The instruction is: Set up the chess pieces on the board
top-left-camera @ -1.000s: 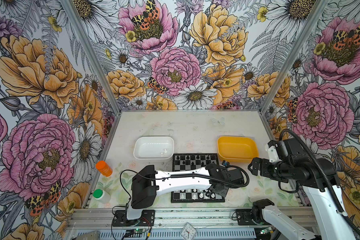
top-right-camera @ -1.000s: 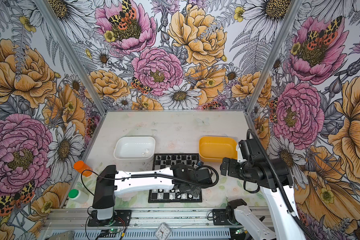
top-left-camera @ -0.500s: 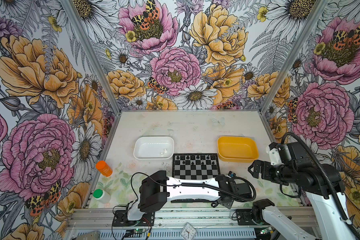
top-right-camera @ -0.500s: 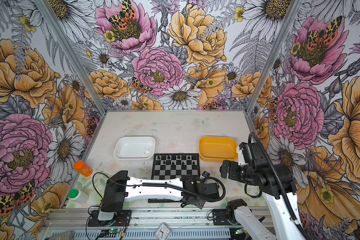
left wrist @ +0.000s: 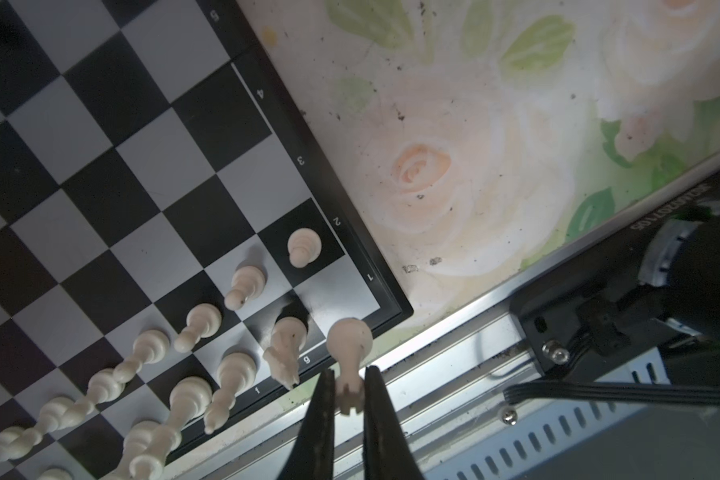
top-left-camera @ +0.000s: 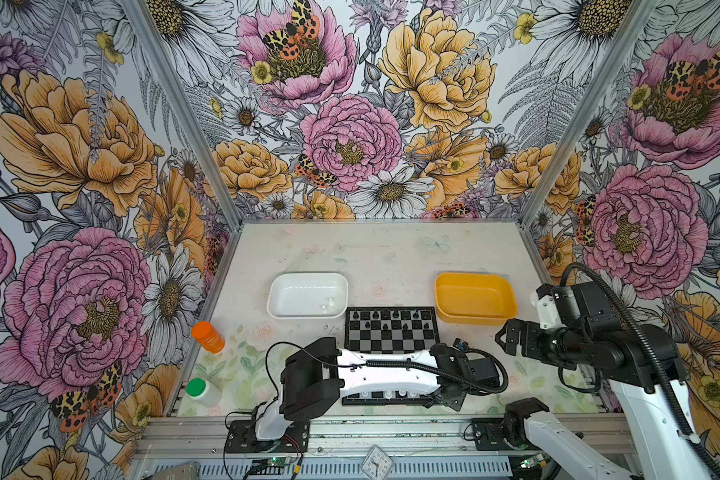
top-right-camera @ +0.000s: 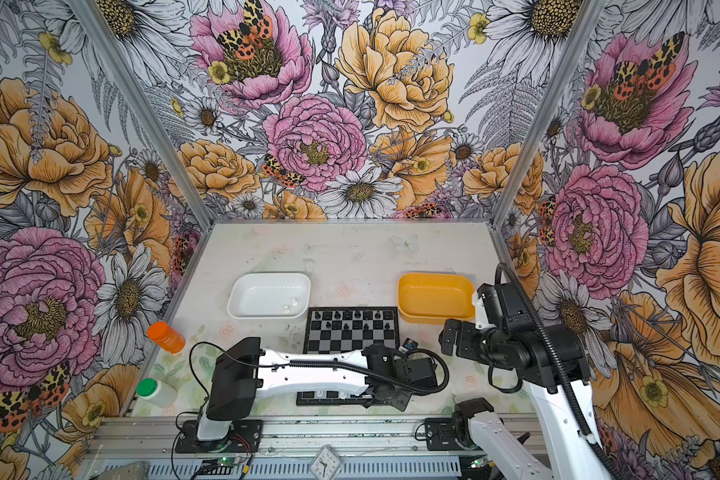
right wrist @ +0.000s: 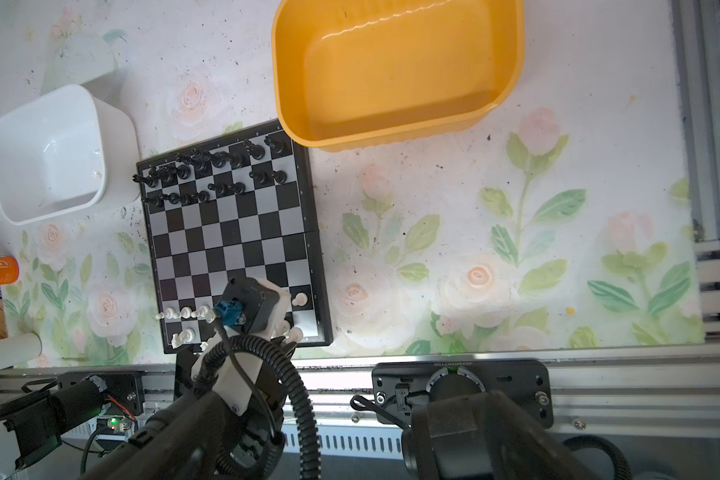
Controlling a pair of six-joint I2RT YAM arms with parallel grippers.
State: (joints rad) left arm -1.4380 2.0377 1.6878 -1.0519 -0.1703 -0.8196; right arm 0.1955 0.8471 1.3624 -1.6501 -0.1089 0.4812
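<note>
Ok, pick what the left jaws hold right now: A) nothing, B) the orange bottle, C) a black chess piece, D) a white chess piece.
D: the left wrist view shows the left jaws shut on the top of a white chess piece.

white tray [top-left-camera: 292,296] | yellow tray [top-left-camera: 474,297] (well apart) | orange bottle [top-left-camera: 208,336], green-capped bottle [top-left-camera: 202,390]: by left wall [top-left-camera: 100,249] | clock [top-left-camera: 376,463]: front rail [top-left-camera: 391,429]

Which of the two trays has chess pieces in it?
The white tray: two translucent white pieces lie inside; the yellow tray holds none.
</note>
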